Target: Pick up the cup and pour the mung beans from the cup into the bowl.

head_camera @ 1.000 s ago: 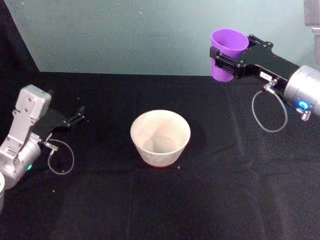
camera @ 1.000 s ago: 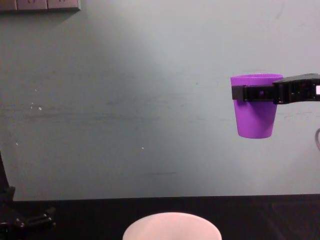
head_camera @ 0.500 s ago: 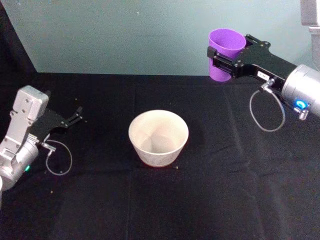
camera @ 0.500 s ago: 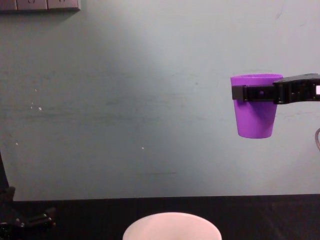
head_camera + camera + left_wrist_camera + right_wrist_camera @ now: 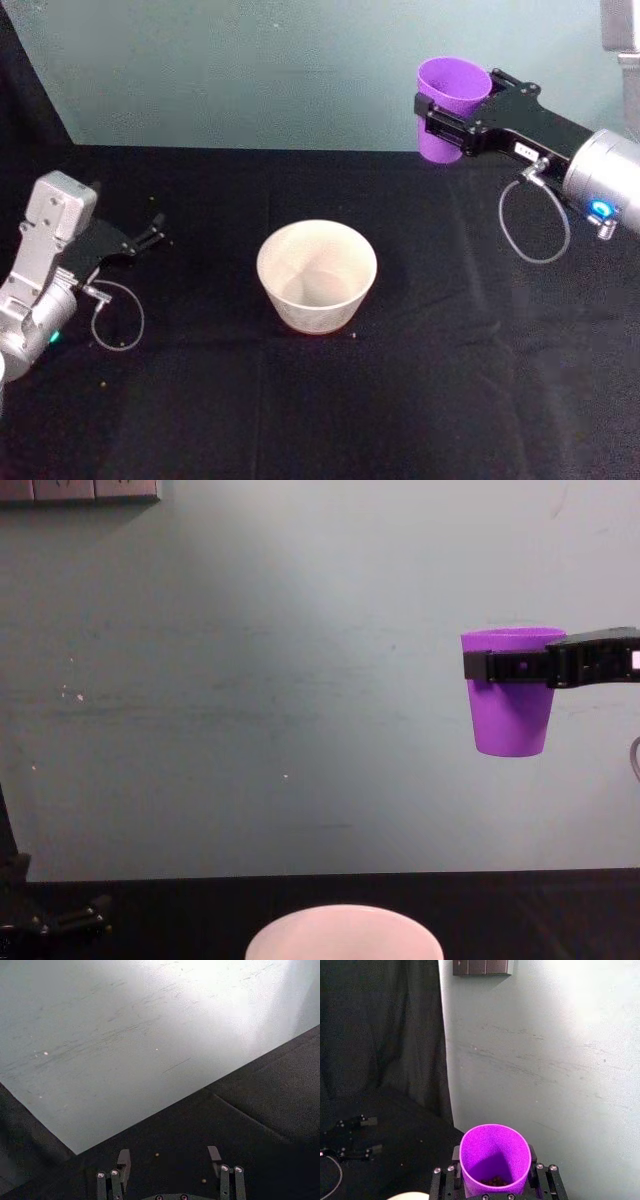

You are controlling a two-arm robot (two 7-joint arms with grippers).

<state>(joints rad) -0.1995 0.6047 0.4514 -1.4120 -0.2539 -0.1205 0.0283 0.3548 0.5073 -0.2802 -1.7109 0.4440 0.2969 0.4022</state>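
Cup (image 5: 447,88): upright, mouth up, high over the table (image 5: 450,380) far edge.
Right gripper (image 5: 494,1161): clamped around cup, under rim.
Mung beans (image 5: 493,1180): few, we think, at cup bottom.
Bowl (image 5: 315,305): central, well apart, free air between.
Left gripper (image 5: 155,228): parked left, fingers apart.

Pale grey-green wall (image 5: 250,680), scuffed and glare-lit, with a grey panel (image 5: 80,490) mounted high, backs a table (image 5: 300,420) under creased black cloth; a dark curtain (image 5: 380,1025) hangs at the wall's left edge.
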